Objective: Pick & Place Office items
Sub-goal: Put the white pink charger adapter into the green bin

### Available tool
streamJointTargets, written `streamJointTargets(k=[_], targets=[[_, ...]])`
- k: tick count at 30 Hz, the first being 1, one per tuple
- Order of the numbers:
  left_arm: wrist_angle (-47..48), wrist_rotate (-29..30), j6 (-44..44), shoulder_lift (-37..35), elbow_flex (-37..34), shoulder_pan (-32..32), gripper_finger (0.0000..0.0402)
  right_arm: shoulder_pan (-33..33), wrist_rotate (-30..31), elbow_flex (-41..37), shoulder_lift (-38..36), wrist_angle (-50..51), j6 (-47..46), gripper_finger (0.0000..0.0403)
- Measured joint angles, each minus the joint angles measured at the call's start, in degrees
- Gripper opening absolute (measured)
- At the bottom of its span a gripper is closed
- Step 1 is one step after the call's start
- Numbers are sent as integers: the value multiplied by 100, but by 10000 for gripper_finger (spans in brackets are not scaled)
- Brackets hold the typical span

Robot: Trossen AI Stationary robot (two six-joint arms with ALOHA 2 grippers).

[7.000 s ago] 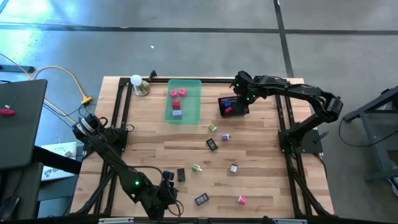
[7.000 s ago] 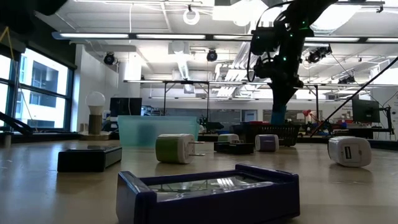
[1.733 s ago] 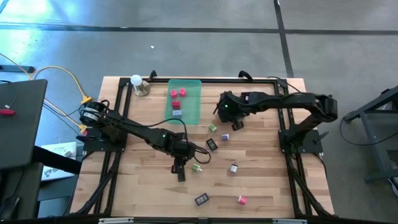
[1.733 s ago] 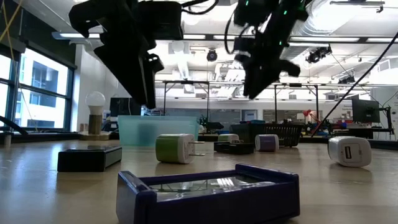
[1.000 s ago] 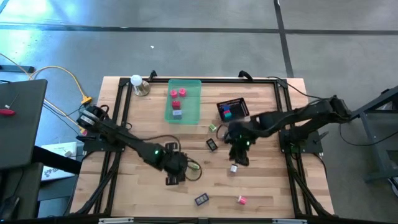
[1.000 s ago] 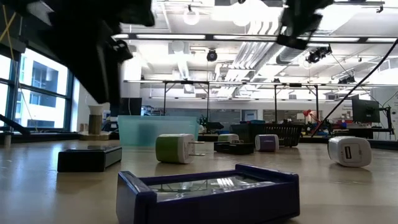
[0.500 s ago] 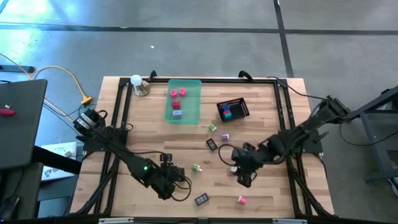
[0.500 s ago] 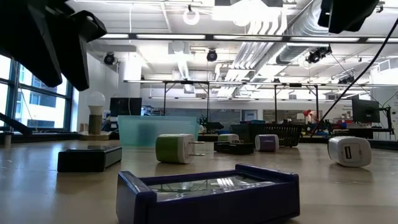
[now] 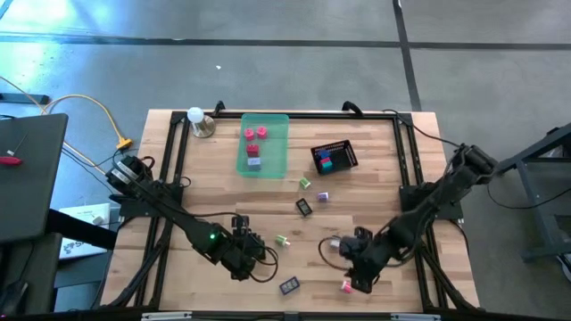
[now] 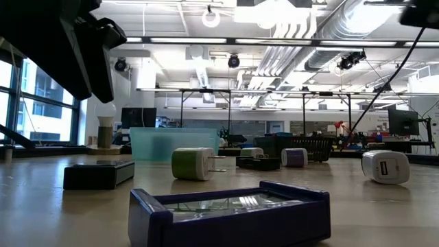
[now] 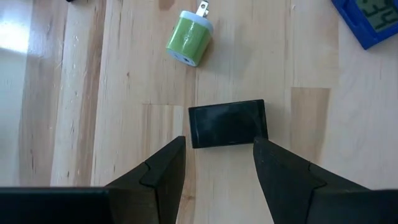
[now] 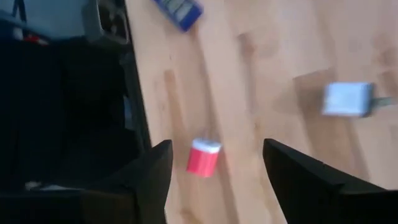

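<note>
Black flat item (image 11: 227, 124) lying on table (image 9: 375, 192) near front edge; left pincer (image 11: 217, 163) hovering released above it. Right pincer (image 12: 214, 163) released, hanging over pink piece (image 12: 203, 157) near front-right corner.

Green tray (image 9: 272, 147), black block (image 11: 227, 124) (glossy), lime-green plug (image 11: 189, 44), red piece (image 12: 203, 157).

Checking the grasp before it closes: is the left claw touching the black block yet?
Apart. The left wrist view shows the left claw open, still well above the black block.
</note>
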State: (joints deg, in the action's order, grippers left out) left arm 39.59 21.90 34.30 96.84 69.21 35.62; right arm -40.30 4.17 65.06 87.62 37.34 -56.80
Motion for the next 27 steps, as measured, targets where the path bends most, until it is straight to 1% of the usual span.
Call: streamJointTargets(k=[4,8,11,15,23,27], targets=[[-50,-1,2,0,0,13,179,-136,-107,-4,462,-246,74,239],[-150,-1,24,0,0,95,179,-266,-347,-4,834,-519,97,239],[-225,-3,23,2,-1,143,179,-346,-511,-2,1013,-700,-43,239],[-260,-1,24,2,0,168,179,-360,-739,-2,1196,-670,-289,239],[-285,-1,22,2,0,168,179,-360,-708,-1,1386,-739,-520,239],[-349,-1,41,2,0,174,179,-396,-670,-1,1466,-794,-845,239]])
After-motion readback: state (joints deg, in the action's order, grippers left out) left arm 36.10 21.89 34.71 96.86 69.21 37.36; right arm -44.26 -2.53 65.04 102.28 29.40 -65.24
